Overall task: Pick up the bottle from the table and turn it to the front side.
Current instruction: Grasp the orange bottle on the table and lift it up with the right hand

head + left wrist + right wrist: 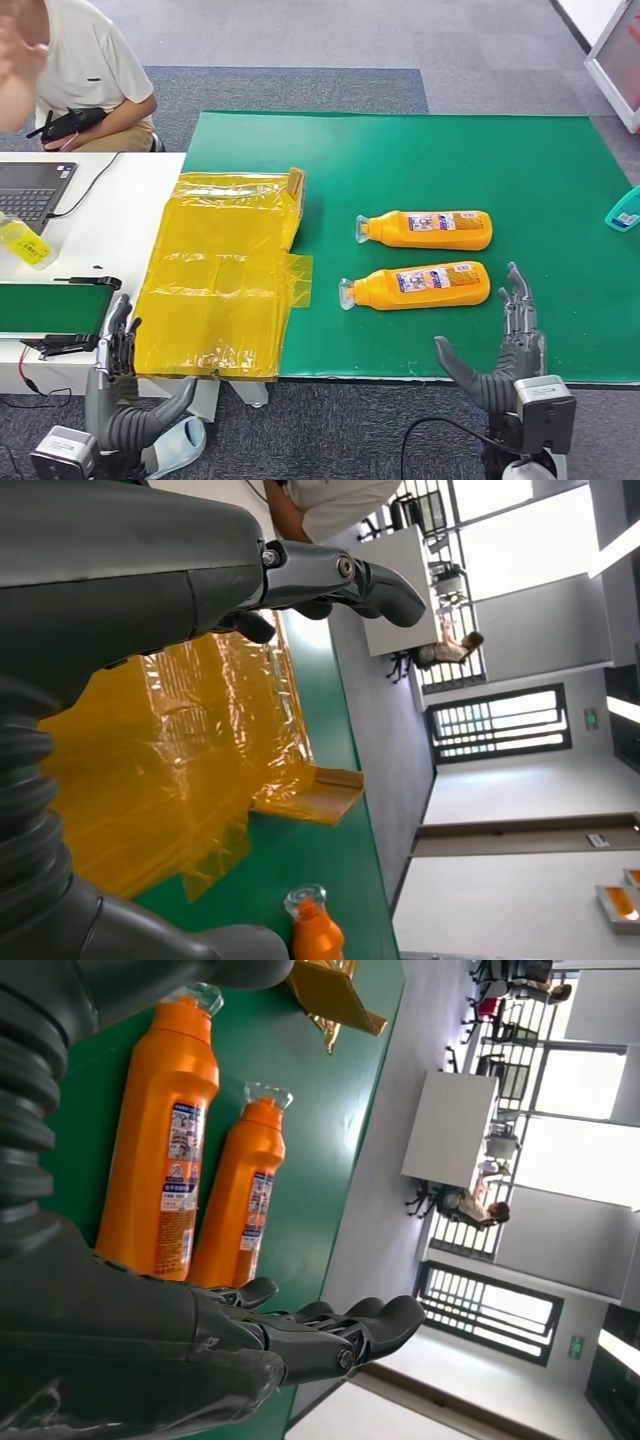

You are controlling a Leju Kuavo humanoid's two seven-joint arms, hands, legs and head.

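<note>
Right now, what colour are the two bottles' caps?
Clear, see-through caps on orange bottles; right wrist view shows best.

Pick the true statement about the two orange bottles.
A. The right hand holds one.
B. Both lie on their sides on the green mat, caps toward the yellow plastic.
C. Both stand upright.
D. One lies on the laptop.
B: the near orange bottle and the far orange bottle lie flat on the green mat, clear caps pointing toward the yellow plastic sheet; the right hand is open.

bottles (421,286) orange, clear caps | mat (453,160) green | plastic sheet (219,270) yellow | table (113,210) white
</note>
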